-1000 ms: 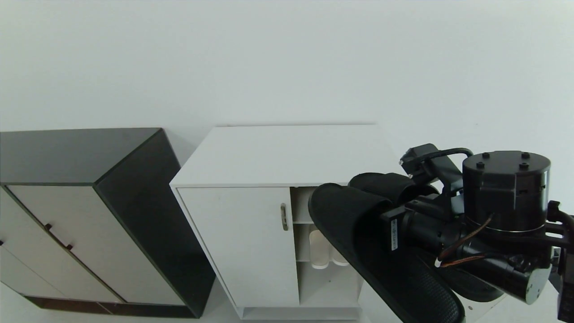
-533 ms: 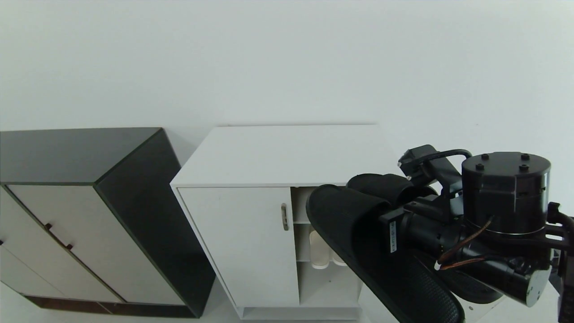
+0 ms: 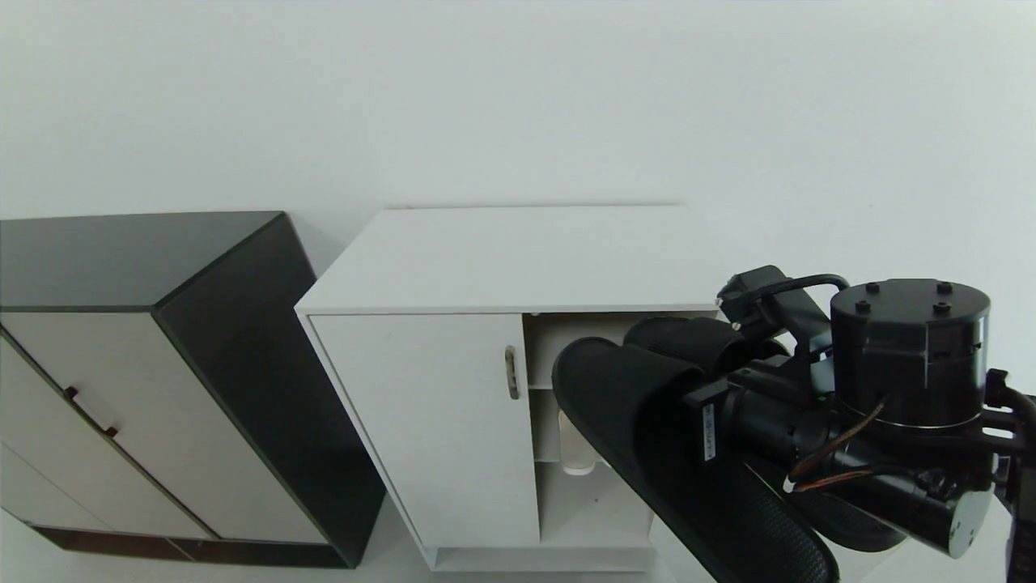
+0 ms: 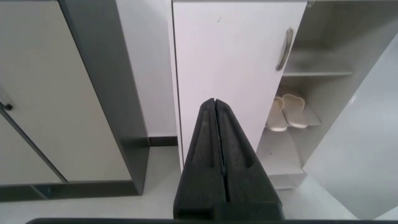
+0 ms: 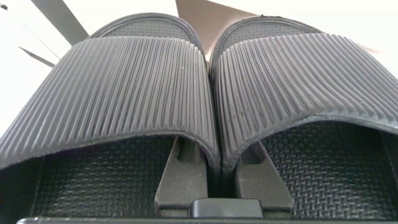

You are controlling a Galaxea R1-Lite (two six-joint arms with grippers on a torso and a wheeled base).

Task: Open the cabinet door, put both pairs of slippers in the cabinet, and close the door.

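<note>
Our right gripper (image 5: 214, 171) is clamped on the black slippers (image 3: 639, 405), pinching their inner sides together, right in front of the cabinet's (image 3: 518, 259) open half. White slippers (image 4: 287, 112) sit on the cabinet's middle shelf. Our left gripper (image 4: 215, 112) is closed and empty, facing the cabinet's shut door (image 4: 230, 68).

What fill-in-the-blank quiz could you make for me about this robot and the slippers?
The right hand grips a pair of slippers coloured ____.
The white slippers sit in the ____ compartment of the cabinet.
The left hand is shut and holds ____.
Missing words: black; middle; nothing.
</note>
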